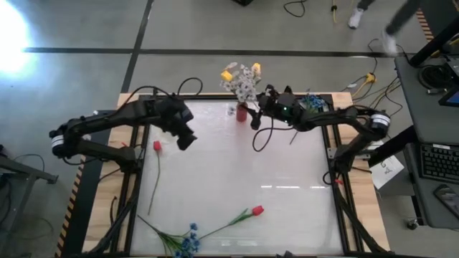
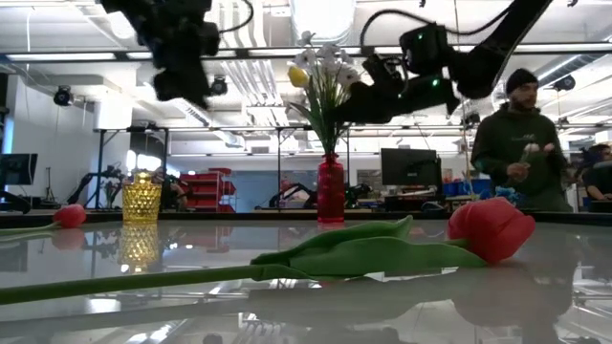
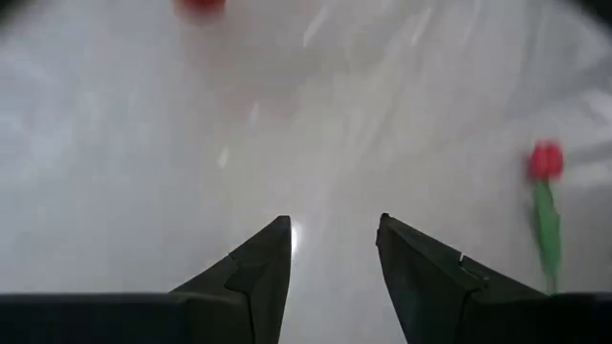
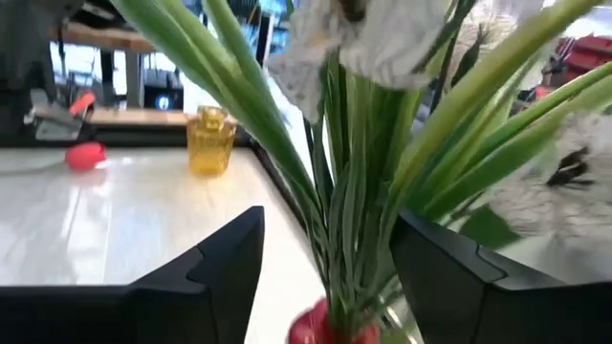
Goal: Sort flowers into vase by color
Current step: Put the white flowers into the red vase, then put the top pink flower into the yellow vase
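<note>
Two red tulips lying flat, long green stems

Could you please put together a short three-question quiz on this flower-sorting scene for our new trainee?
1. True or false: the red vase already holds white and yellow flowers.
2. Which gripper is at the stems in the red vase? A) left gripper B) right gripper
3. Fill in: the blue flowers lie on the table near its ____ edge in the high view.

Key:
1. True.
2. B; its open fingers stand on either side of the stems, while the left gripper hovers open over bare table near a red tulip.
3. Bottom.
</note>
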Controlling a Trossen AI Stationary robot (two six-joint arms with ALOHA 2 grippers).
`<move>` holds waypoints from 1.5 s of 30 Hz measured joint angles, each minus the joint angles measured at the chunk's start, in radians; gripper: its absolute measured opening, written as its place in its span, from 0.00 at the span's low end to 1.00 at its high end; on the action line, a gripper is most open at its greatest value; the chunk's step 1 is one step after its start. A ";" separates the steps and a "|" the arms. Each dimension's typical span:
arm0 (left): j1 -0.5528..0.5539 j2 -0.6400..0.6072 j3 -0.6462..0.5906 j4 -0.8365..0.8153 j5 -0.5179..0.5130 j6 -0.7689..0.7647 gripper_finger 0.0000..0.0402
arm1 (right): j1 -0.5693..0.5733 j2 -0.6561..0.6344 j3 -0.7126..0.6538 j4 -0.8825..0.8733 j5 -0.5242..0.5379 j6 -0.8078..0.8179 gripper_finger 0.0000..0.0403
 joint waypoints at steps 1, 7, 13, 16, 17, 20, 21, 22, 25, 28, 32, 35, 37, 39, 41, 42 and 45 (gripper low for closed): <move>-0.001 -0.004 0.005 -0.043 0.011 -0.007 0.36 | 0.000 -0.024 0.000 -0.043 0.000 -0.005 0.54; -0.016 -0.029 -0.019 -0.251 0.029 -0.085 0.36 | 0.001 -0.179 0.000 -0.315 0.010 -0.032 0.56; -0.022 -0.026 -0.097 -0.408 0.029 -0.251 0.36 | 0.024 -0.322 0.000 -0.540 0.117 -0.063 0.56; -0.023 -0.025 -0.160 -0.414 0.027 -0.399 0.36 | 0.038 -0.393 0.000 -0.617 0.165 0.003 0.56; -0.023 -0.025 -0.184 -0.405 0.024 -0.441 0.36 | 0.044 -0.420 0.000 -0.641 0.168 0.023 0.56; -0.022 -0.025 -0.260 -0.371 -0.018 -0.532 0.36 | 0.070 -0.489 0.000 -0.703 0.216 0.074 0.56; -0.022 -0.025 -0.284 -0.353 -0.033 -0.553 0.36 | 0.082 -0.510 0.000 -0.725 0.243 0.093 0.56; -0.022 -0.025 -0.304 -0.340 -0.051 -0.568 0.36 | 0.095 -0.529 0.000 -0.743 0.270 0.114 0.56; -0.022 -0.024 -0.351 -0.313 -0.139 -0.619 0.36 | 0.136 -0.582 0.000 -0.776 0.350 0.178 0.56; -0.021 -0.020 -0.378 -0.301 -0.207 -0.678 0.36 | 0.176 -0.617 0.001 -0.805 0.418 0.251 0.56; -0.022 -0.018 -0.434 -0.254 -0.213 -0.735 0.36 | 0.222 -0.642 0.001 -0.827 0.441 0.339 0.56; -0.022 -0.018 -0.469 -0.194 -0.279 -0.748 0.36 | 0.255 -0.645 0.001 -0.827 0.469 0.383 0.56; -0.022 -0.013 -0.495 -0.172 -0.348 -0.786 0.34 | 0.272 -0.645 0.001 -0.827 0.475 0.407 0.56; -0.021 -0.005 -0.498 -0.160 -0.404 -0.830 0.31 | 0.286 -0.644 0.005 -0.834 0.475 0.431 0.56; -0.021 0.007 -0.497 -0.161 -0.416 -0.842 0.28 | 0.299 -0.644 0.023 -0.864 0.474 0.458 0.56; -0.021 0.013 -0.493 -0.162 -0.415 -0.846 0.27 | 0.305 -0.643 0.033 -0.883 0.474 0.467 0.56; -0.022 0.028 -0.488 -0.164 -0.382 -0.840 0.21 | 0.319 -0.643 0.063 -0.948 0.476 0.479 0.56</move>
